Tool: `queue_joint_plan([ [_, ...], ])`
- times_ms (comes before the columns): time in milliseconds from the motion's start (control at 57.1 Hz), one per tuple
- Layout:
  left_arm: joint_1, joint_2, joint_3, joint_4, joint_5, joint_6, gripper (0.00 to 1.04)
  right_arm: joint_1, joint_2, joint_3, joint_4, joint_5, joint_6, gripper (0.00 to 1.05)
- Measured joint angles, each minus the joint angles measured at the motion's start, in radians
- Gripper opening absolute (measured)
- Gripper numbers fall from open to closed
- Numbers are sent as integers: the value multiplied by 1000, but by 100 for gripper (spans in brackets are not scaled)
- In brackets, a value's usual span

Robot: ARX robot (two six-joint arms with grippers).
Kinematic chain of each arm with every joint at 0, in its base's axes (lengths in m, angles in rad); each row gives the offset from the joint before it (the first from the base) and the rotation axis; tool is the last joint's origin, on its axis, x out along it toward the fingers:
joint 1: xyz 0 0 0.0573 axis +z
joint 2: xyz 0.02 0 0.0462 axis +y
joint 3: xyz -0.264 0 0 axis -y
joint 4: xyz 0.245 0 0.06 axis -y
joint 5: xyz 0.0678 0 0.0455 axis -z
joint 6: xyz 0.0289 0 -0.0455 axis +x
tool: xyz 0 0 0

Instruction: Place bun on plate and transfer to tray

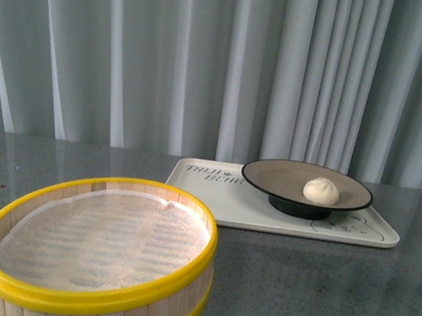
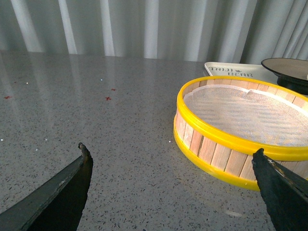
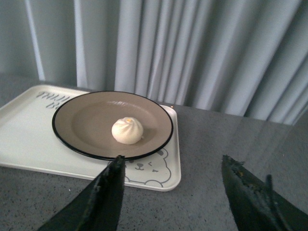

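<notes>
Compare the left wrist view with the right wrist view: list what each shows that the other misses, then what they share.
Only the left wrist view shows the yellow-rimmed steamer basket, empty with a white liner, small red marks on the grey table, and the left gripper, open.

Only the right wrist view shows the bun resting on the plate, the bear-face drawing on the tray, and the right gripper, open.

Both share the tray, the plate standing on it, the grey table and the curtain behind.
</notes>
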State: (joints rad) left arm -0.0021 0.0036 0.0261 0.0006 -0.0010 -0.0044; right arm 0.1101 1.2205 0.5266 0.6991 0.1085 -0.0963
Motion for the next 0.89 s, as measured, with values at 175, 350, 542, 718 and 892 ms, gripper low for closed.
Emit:
queue_joint_plan([
  [175,0,0,0,0,0,0,98,-23,-97,-153,40,-25,68,22],
  [350,0,0,0,0,1,0,98,-69,-206,-273,50,-82,81,2],
  [542,0,0,0,0,1,0,98,-108,-343,-377,20,-106,84,2],
  [718,0,0,0,0,1,0,98,-108,-442,-428,-31,-107,84,2],
  [892,0,0,0,0,0,0,98,-108,-537,-460,-92,-107,85,2],
])
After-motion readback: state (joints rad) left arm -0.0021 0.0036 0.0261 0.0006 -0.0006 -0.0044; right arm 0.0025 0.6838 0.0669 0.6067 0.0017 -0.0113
